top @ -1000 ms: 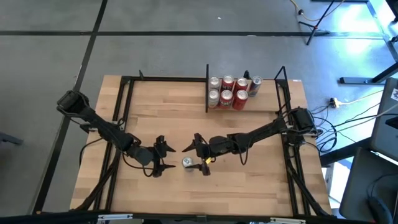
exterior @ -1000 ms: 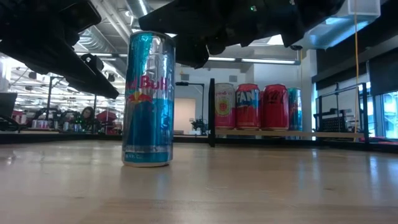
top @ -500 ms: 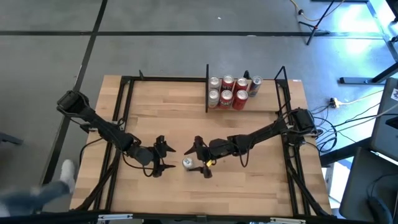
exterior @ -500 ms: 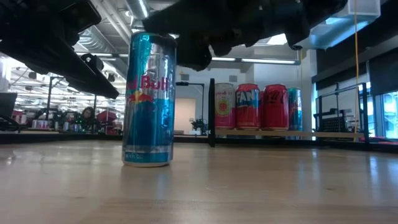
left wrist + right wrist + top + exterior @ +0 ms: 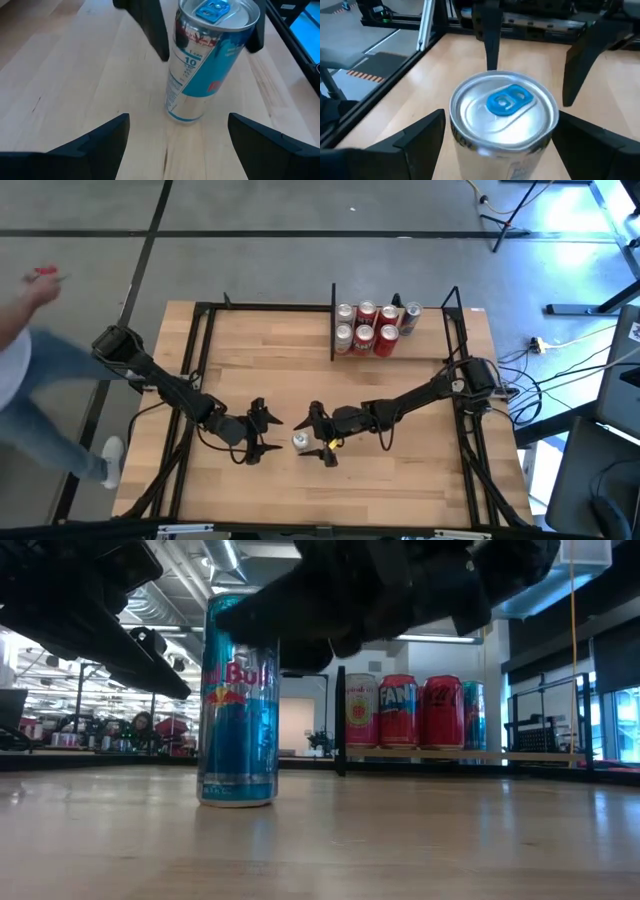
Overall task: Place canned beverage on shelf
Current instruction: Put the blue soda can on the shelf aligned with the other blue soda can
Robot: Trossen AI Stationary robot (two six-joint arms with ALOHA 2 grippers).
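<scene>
Blue-and-silver can point(image 5: 300, 442) stands upright on the desk point(image 5: 270, 370) near its middle, between the two arms, blue tab up. Right gripper point(image 5: 322, 438) is at the can, fingers point(image 5: 417, 136) spread wide with one on either side of the can top in the right wrist view; contact not visible, nothing pinched yet. Left gripper point(image 5: 262, 432) waits just beside the can on the other side, fingers point(image 5: 95, 142) also spread and empty. Judgement: step in hand is the grasp. Do it well by lowering so the pads meet the cylindrical wall below the rim, centred on the can axis, then closing evenly; an off-centre close would likely tip this tall, narrow can. Farther back, the shelf point(image 5: 333, 320) holds seven cans point(image 5: 372, 326); its open floor appears to lie toward the shelf's right end.
</scene>
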